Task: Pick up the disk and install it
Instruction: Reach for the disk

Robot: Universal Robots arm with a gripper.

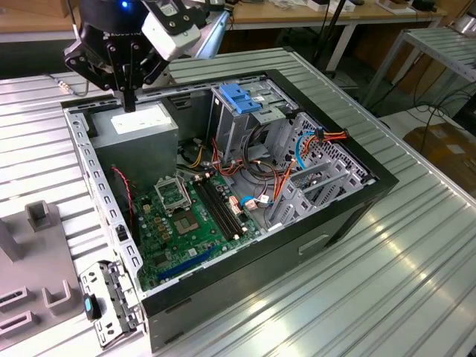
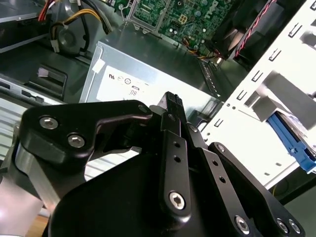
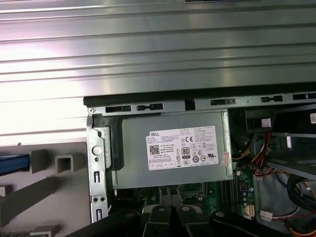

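Gripper (image 1: 130,103) at 11 o'clock on the exterior view's dial, with the dial centred on the open case (image 1: 260,271). My fingers (image 2: 174,143) are clenched tip to tip, nothing between them. Tips point down over the far edge of the grey power supply (image 1: 137,128), just inside the case rim; I can't tell if they touch its top.

Disk (image 3: 12,164) is outside the case at the grey fixture (image 1: 44,297), 8 o'clock, well apart from me. In both wrist views I see its blue edging (image 2: 291,145).

Perforated side rail (image 1: 93,171) runs along 9 o'clock, between power supply and fixture. Drive cage (image 1: 245,123) with blue handle (image 1: 232,98) stands at 12 o'clock, just beside the power supply. Motherboard (image 1: 186,216) lies at 6 to 7 o'clock, low in the case. Cables (image 1: 260,160) crowd the centre next to the cage.

Ribbed metal table (image 1: 387,297) spreads open from 3 to 5 o'clock. Open air above the power supply and the rail.
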